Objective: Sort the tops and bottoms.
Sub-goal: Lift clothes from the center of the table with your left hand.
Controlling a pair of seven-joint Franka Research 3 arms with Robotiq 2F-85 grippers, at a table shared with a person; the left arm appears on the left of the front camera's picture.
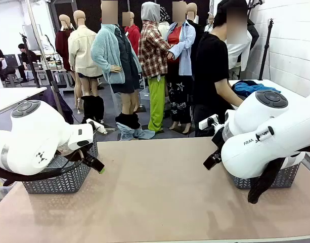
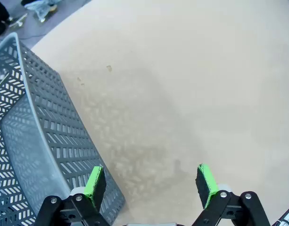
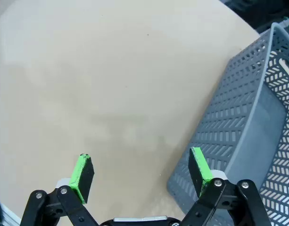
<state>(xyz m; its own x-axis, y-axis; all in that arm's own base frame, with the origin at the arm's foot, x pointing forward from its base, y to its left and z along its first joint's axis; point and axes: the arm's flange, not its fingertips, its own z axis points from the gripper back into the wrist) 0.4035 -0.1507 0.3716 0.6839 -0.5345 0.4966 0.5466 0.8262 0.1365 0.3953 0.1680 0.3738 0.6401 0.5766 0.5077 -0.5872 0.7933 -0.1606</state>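
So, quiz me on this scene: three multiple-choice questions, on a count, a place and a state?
1. How many grey mesh baskets stand on the tan table? A. one B. two C. four
2. Where is the pile of blue clothes? A. in a basket B. on the white table by the person C. on the floor
3. How are the left arm's fingers? A. open, empty B. shut on a shirt C. gripping a basket rim
Answers: 1 B, one sits under each arm; 2 B, it lies beside the person; 3 A, bare table shows between the green pads.
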